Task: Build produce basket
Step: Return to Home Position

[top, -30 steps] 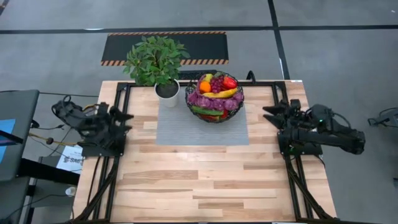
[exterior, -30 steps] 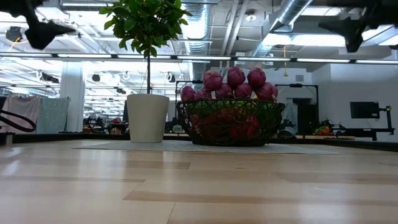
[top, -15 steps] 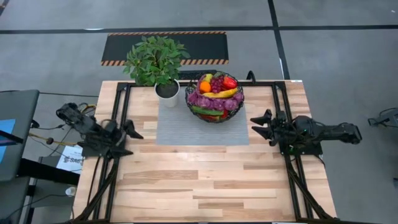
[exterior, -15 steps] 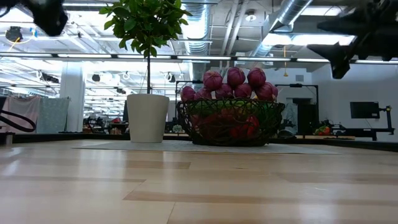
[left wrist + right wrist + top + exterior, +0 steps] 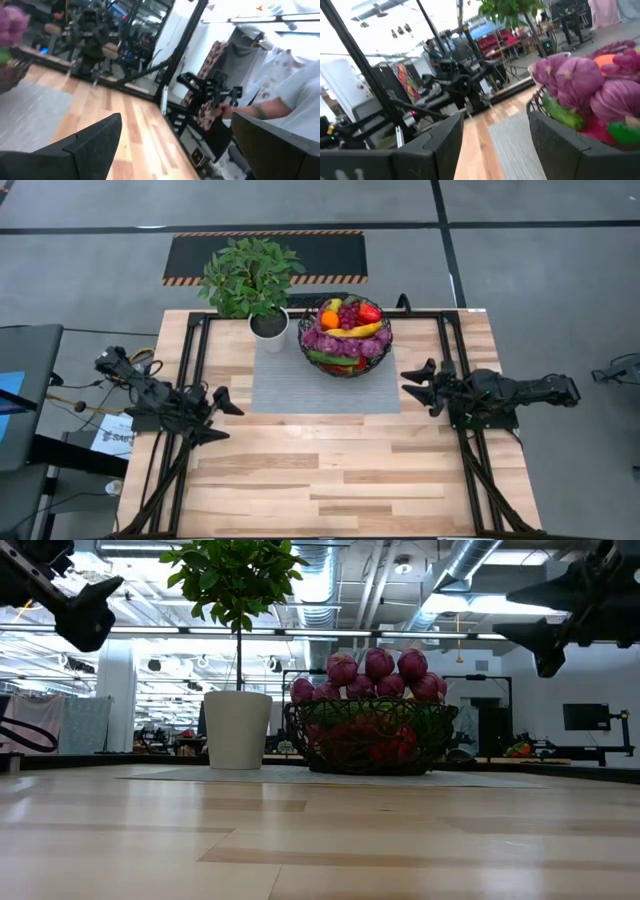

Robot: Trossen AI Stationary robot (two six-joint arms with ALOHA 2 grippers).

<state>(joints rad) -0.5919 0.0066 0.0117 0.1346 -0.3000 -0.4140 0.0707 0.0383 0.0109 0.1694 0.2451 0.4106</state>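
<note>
Well over on the left side of the worktop (image 5: 330,470), the left claw (image 5: 233,422) hovers above the wood. It is released, with its fingers spread and pointing toward the grey mat (image 5: 325,385). At the mat's far left corner stands a potted plant (image 5: 250,275). Just beside it to the right, on the mat's far edge, sits the basket (image 5: 301,338). It is heaped with produce (image 5: 345,340): purple heads (image 5: 320,338), a cucumber (image 5: 325,357), a banana (image 5: 362,330), an orange (image 5: 329,319), grapes (image 5: 347,312) and a red fruit (image 5: 369,312). In the low view the purple heads rise above the rim. Right of the mat, the right claw (image 5: 405,382) hangs above the worktop. It is likewise released, with its fingers apart and aimed at the mat, well apart from the basket.
</note>
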